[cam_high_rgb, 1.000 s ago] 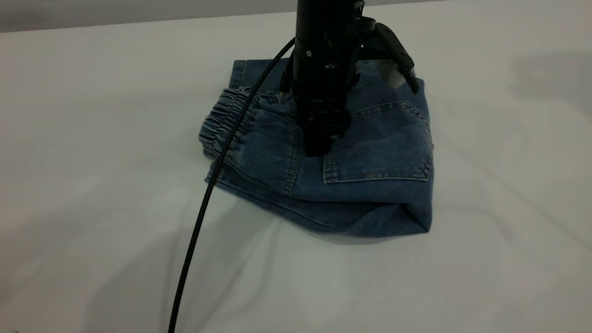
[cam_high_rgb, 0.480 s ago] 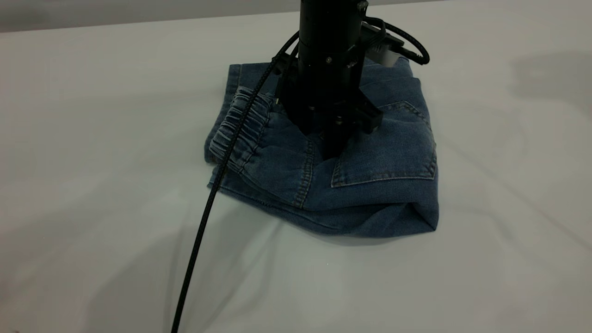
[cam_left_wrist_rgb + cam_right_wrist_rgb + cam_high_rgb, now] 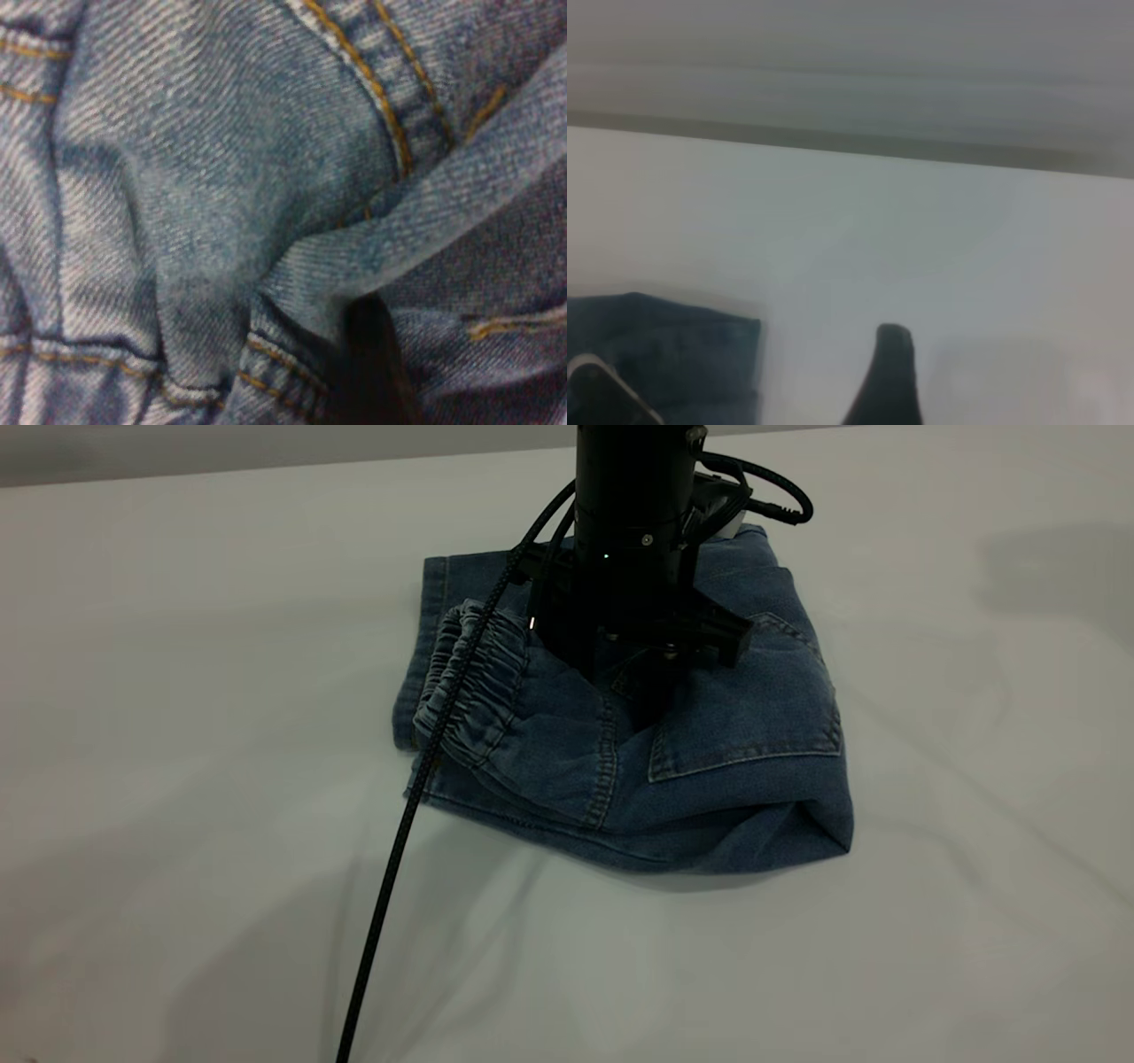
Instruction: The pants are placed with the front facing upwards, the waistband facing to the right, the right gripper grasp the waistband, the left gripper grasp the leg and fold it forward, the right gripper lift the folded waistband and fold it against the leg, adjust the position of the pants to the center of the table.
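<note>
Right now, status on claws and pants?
Left claw down on the folded pants, beside the back pocket. Right claw clear, over the table. Waistband lies on top. Nothing obstructing.

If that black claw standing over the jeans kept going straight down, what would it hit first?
The left gripper points down and its tip already seems to press into the folded pants beside the back pocket; under the denim is only the table.
</note>
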Tool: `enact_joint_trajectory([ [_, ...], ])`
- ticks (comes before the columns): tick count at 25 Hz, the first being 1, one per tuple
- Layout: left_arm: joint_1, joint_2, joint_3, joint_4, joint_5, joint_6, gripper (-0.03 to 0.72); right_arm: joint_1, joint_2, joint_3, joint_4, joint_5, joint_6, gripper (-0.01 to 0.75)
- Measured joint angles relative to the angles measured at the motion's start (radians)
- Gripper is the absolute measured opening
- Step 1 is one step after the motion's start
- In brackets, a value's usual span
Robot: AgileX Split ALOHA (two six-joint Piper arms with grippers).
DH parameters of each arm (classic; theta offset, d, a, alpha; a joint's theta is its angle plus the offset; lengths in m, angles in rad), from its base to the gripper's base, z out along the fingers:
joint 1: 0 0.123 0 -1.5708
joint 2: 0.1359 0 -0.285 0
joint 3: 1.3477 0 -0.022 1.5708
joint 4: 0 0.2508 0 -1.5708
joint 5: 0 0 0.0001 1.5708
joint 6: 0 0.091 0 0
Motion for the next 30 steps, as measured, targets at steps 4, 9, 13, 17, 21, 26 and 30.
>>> enact_joint_trajectory([
  [4,0.000,0.001,-0.001,-0.009,-0.005,0.002,0.461,0.000,0.000,0.000,0.000,0.000,0.000,0.573],
  [9,0.000,0.000,-0.018,-0.008,0.005,0.036,0.461,0.000,0.000,0.000,0.000,0.000,-0.002,0.573],
  [13,-0.001,0.001,-0.090,0.020,-0.013,0.062,0.461,0.000,0.000,0.000,0.000,0.001,-0.002,0.573],
  [17,-0.001,-0.036,-0.162,0.024,-0.001,0.115,0.461,0.000,0.000,0.000,0.000,0.008,-0.002,0.573],
  [21,0.000,-0.099,-0.172,0.036,0.004,0.185,0.461,0.000,-0.001,0.000,0.001,0.018,-0.002,0.573],
  [26,0.000,-0.208,-0.172,0.042,0.005,0.250,0.461,0.000,-0.047,0.000,0.003,0.025,0.000,0.573],
  [30,0.000,-0.301,-0.169,0.082,0.009,0.287,0.461,0.000,-0.113,0.001,0.023,0.045,0.000,0.573],
])
